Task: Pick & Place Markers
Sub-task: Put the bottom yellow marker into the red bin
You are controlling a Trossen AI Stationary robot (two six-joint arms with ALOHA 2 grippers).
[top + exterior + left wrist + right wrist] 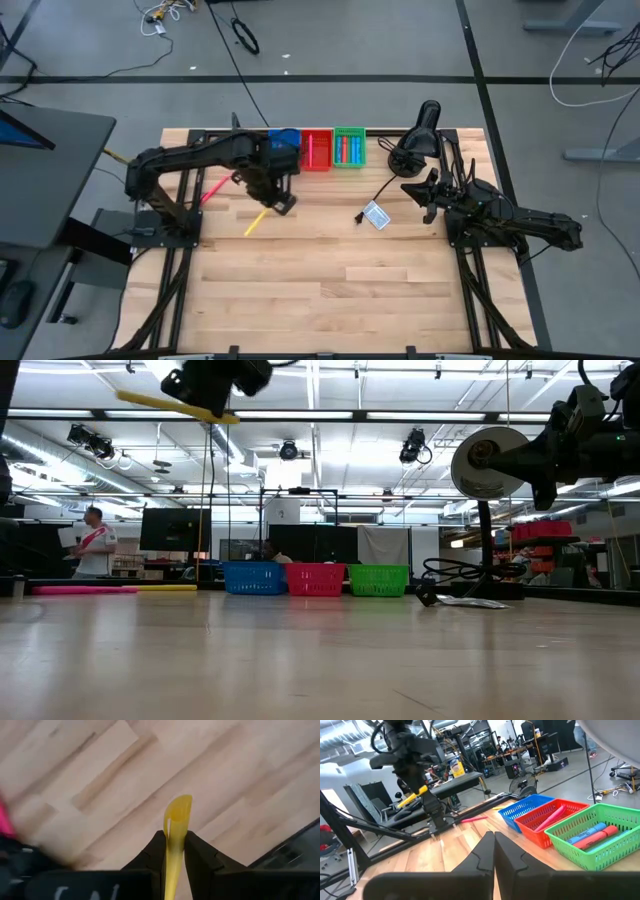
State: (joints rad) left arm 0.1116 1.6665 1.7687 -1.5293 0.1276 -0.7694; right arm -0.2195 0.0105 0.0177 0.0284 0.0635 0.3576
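My left gripper (280, 200) hangs high over the table's left half, shut on a yellow marker (140, 400) that shows in the left wrist view (178, 815) between the fingers. A pink marker (212, 190) lies flat on the table to its left; in the low view a second yellow marker (165, 588) lies beside the pink marker (85, 589). The green bin (349, 148) holds several markers, and the red bin (317, 150) holds a pink one. My right gripper (494, 850) waits shut at the table's right side, touching nothing. My left gripper pinches the yellow marker between its two fingers (200, 855), coming from above and pointing down, with the fingers across the marker. The hold is nearer one end (185, 407). The marker is lifted clear of the table, nearly level, one end (248, 230) sticking out toward the near-left.
Blue (283, 140), red and green bins stand in a row at the far edge. A small white-and-blue card with a cable (375, 215) lies right of centre, and a black stand with a round head (420, 130) sits at the far right. The near half is bare wood.
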